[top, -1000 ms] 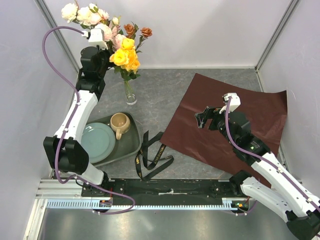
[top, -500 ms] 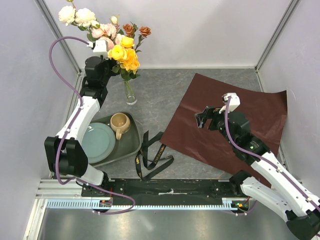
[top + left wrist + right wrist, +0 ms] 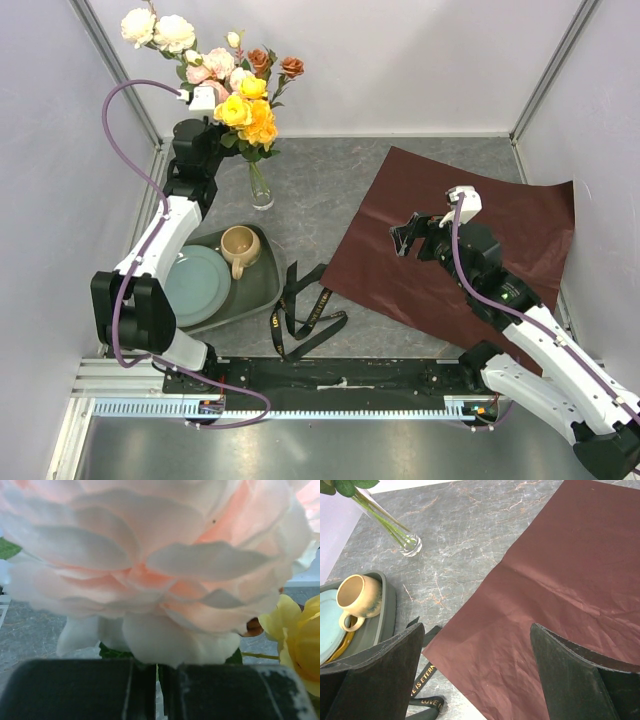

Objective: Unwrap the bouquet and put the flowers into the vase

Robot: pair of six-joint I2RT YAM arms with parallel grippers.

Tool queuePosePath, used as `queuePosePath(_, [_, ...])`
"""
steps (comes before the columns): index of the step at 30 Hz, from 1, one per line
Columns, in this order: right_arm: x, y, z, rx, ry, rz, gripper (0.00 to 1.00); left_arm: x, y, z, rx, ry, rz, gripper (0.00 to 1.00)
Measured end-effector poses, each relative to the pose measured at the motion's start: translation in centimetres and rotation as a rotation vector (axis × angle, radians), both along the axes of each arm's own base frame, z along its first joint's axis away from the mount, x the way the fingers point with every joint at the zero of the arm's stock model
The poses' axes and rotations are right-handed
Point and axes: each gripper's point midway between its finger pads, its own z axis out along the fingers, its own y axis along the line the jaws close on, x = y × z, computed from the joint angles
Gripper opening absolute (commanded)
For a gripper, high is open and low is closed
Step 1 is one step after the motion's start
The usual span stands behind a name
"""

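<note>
My left gripper is shut on a thin green stem of the flowers, high above the clear glass vase. A big pale pink rose fills the left wrist view just past the jaws. Yellow and rust-orange roses stand in the vase, with green stems showing in the vase. Whether the held spray's stem reaches the vase I cannot tell. The bouquet's maroon paper lies flat and unwrapped. My right gripper hovers open over the maroon paper and holds nothing.
The black ribbon with gold lettering lies loose near the table's front edge. A grey tray at the left holds a tan mug and a teal plate. White walls enclose the back and sides.
My left gripper has come down and slightly right with the pink and cream spray, closer to the yellow roses. The right arm has not moved.
</note>
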Motion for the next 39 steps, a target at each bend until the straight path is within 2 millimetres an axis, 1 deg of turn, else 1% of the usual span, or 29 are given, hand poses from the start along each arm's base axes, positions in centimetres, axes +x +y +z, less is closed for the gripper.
queuePosePath(2, [0.0,0.0,0.0,0.002,0.001,0.0,0.94,0.0,0.0,-0.1,0.0,0.002,0.0,0.11])
queuePosePath(3, [0.0,0.0,0.0,0.003,0.001,0.002,0.93,0.0,0.0,-0.1,0.0,0.005,0.0,0.21])
queuePosePath(5, [0.0,0.1,0.0,0.004,0.002,0.002,0.93,-0.1,0.0,-0.2,-0.001,0.01,0.0,0.29])
queuePosePath(6, [0.0,0.1,0.0,0.004,0.002,0.002,0.93,-0.1,0.0,-0.5,-0.002,0.023,0.0,0.37])
queuePosePath(8, [-0.1,0.0,0.0,0.005,0.001,0.002,0.93,-0.3,0.1,-1.1,-0.002,0.049,0.004,0.43])
queuePosePath(9, [-0.1,0.0,0.1,0.007,0.001,0.001,0.93,-0.4,0.1,-1.4,-0.003,0.063,0.007,0.48])
queuePosePath(12, [-0.1,0.0,0.0,0.008,0.002,0.001,0.94,-0.6,0.2,-1.7,-0.004,0.087,0.011,0.55])
queuePosePath(14, [-0.1,0.0,0.0,0.01,0.005,0.001,0.94,-1.0,0.2,-1.4,-0.005,0.095,0.011,0.58])
queuePosePath(17, [-0.1,0.1,0.0,0.012,0.006,0.0,0.93,-1.6,0.2,-0.6,-0.016,0.098,0.012,0.61])
queuePosePath(20, [-0.1,0.1,0.0,0.013,0.007,0.001,0.93,-2.6,0.3,1.0,-0.041,0.093,0.016,0.65])
queuePosePath(22, [-0.1,0.1,0.0,0.013,0.008,0.002,0.94,-3.3,0.3,1.7,-0.059,0.092,0.019,0.71])
queuePosePath(27, [-0.2,0.1,-0.1,0.011,0.012,0.001,0.94,-6.1,0.5,3.4,-0.107,0.102,0.023,0.78])
queuePosePath(28, [-0.2,0.0,-0.2,0.007,0.015,-0.002,0.95,-7.0,0.6,3.8,-0.115,0.101,0.023,0.79])
queuePosePath(29, [-0.2,-0.1,-0.3,0.004,0.019,-0.004,0.95,-7.6,0.6,4.2,-0.119,0.099,0.022,0.83])
queuePosePath(30, [-0.2,-0.2,-0.5,-0.003,0.024,-0.012,0.95,-8.6,0.7,5.0,-0.127,0.091,0.021,0.85])
queuePosePath(34, [0.0,-0.9,-0.9,-0.038,0.051,-0.045,0.97,-11.8,1.1,7.2,-0.143,0.059,0.018,0.86])
queuePosePath(37, [0.3,-1.5,-0.6,-0.08,0.066,-0.077,0.98,-14.6,1.4,8.6,-0.148,0.05,0.017,0.87])
queuePosePath(39, [0.7,-2.2,0.0,-0.119,0.074,-0.109,0.98,-16.4,1.5,10.1,-0.154,0.03,0.008,0.88])
